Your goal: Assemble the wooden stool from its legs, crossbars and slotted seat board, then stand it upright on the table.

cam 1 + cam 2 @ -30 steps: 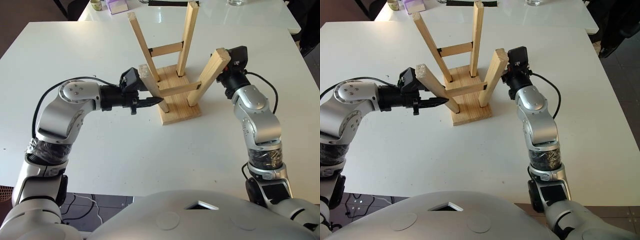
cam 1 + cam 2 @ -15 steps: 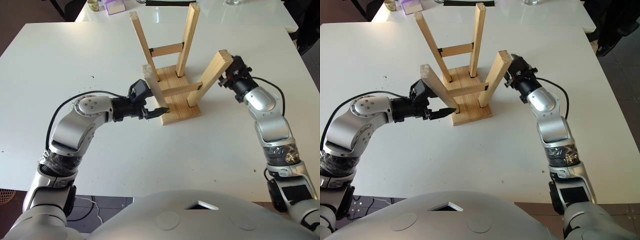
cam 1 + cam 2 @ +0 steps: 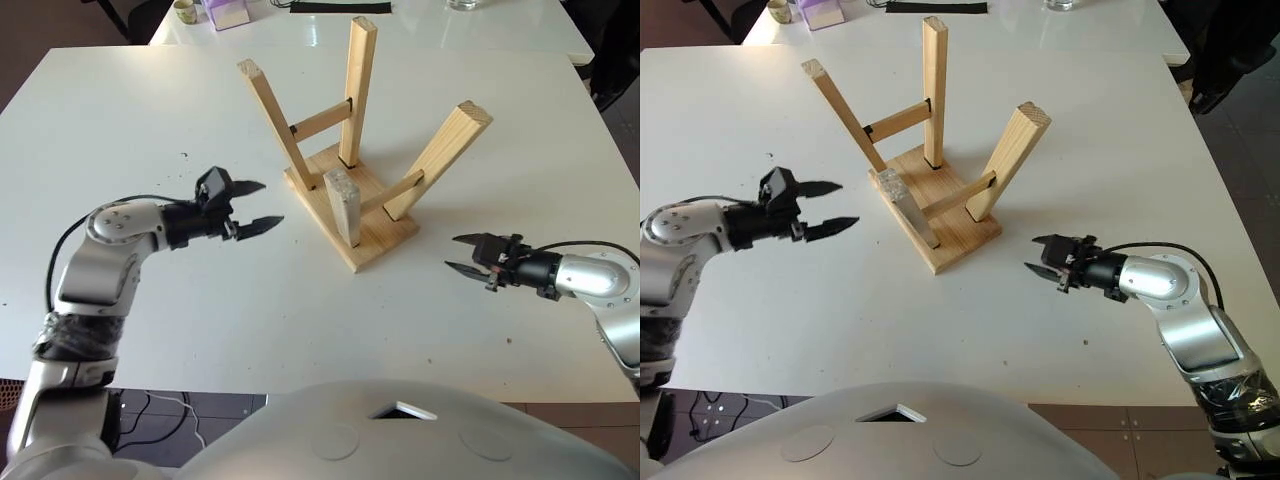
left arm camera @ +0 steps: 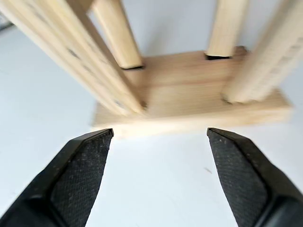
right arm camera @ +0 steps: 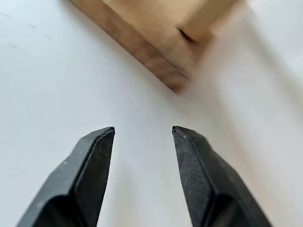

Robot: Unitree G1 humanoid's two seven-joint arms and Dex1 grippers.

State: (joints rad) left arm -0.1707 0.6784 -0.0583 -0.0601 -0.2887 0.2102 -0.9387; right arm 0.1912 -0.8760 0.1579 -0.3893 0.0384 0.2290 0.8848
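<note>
Two claws flank the work, both partly open and empty. Nearest, the right claw hovers low over the surface at about 4 o'clock from the stool, its tips aimed at a corner of the seat board. A little farther off, the left claw sits at 9 o'clock, pointing at the same board. Neither touches wood. The stool rests upside down, its seat board flat on the surface and four legs splayed upward from their slots. The near leg and the 3 o'clock leg are tied by one crossbar, and the far pair by another. The inverted pose probably served to seat the legs. Assembly looks finished, leaving only the turn upright, and the claws seem posted on opposite sides for that. At 11 o'clock, on a farther surface, stand a cup and a small box.
</note>
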